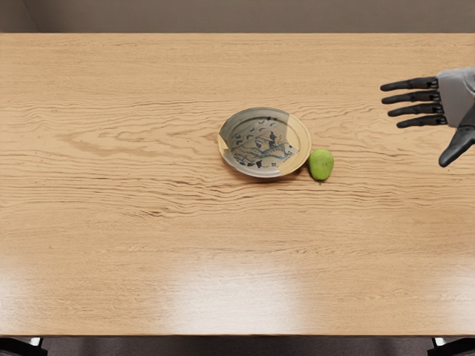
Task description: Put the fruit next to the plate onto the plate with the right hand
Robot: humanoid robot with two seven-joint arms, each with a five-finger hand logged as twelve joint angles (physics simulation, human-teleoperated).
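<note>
Green and small, the fruit [320, 164] lay on the worktop [111, 222], touching or just beside the right rim of the plate [298, 133]. It was judged light, firm and smooth-skinned, likely to roll if nudged, so a hold across its rounded middle from above was thought best. The plate, patterned in blue, looked breakable. The right hand [434, 111] hovered well apart at the right edge, fingers spread, holding nothing.
</note>
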